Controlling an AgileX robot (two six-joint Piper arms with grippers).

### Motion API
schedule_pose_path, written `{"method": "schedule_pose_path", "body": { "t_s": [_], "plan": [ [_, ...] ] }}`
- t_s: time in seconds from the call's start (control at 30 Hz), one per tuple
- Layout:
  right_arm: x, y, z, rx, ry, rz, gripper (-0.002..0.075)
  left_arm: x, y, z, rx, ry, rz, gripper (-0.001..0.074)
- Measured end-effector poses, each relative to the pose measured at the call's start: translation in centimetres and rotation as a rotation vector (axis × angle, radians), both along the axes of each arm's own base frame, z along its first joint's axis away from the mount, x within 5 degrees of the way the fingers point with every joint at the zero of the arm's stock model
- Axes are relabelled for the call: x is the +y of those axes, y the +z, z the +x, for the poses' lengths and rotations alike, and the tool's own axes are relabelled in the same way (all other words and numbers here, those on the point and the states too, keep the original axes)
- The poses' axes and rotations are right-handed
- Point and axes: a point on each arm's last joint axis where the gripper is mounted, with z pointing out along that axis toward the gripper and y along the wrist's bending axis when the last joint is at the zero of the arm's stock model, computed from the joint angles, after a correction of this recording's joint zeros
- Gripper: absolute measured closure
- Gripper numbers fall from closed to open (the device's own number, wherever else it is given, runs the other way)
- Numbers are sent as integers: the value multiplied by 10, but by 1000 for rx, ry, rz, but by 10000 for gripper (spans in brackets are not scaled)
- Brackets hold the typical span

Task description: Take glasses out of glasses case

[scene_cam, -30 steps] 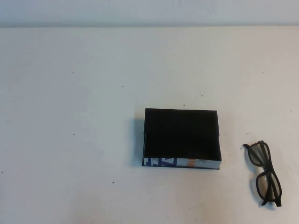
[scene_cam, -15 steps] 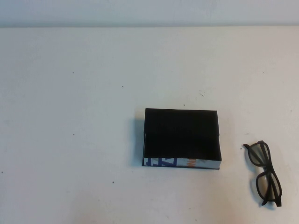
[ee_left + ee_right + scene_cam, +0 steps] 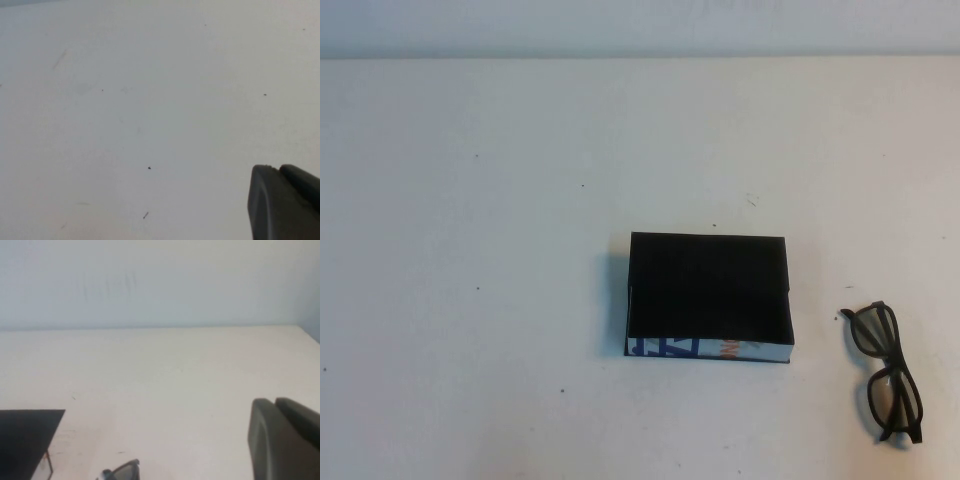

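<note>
1. Glasses [image 3: 887, 372] lie folded on the counter [image 3: 500, 250], right of the glasses case [image 3: 708, 292] and apart from it, so I judge the removal done
2. Left claw [image 3: 285, 202] hangs above bare counter, right claw [image 3: 285, 440] near the glasses; I cannot tell either one's spread, neither holds anything

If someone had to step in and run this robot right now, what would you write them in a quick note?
Left gripper: parked off to the side over bare table, holding nothing.
Right gripper: also held back above the table, near the case and glasses, holding nothing.
Glasses case: open, a little right of the table's centre, looks empty inside.
Glasses: lying on the table to the right of the case, apart from it.
Done: the glasses are already out of the case.
Left: apparently nothing; neither arm shows in the high view.
</note>
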Motion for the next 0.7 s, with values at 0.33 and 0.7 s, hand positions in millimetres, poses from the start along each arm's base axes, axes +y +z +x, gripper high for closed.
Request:
{"method": "schedule_pose_path", "body": {
  "t_s": [0.33,0.7],
  "plan": [
    [-2,-38,-12,116,-52,115,743,0,0,0,0,0,0,739],
    [0,-47,-14,206,-25,107,743,0,0,0,0,0,0,739]
  ]
}}
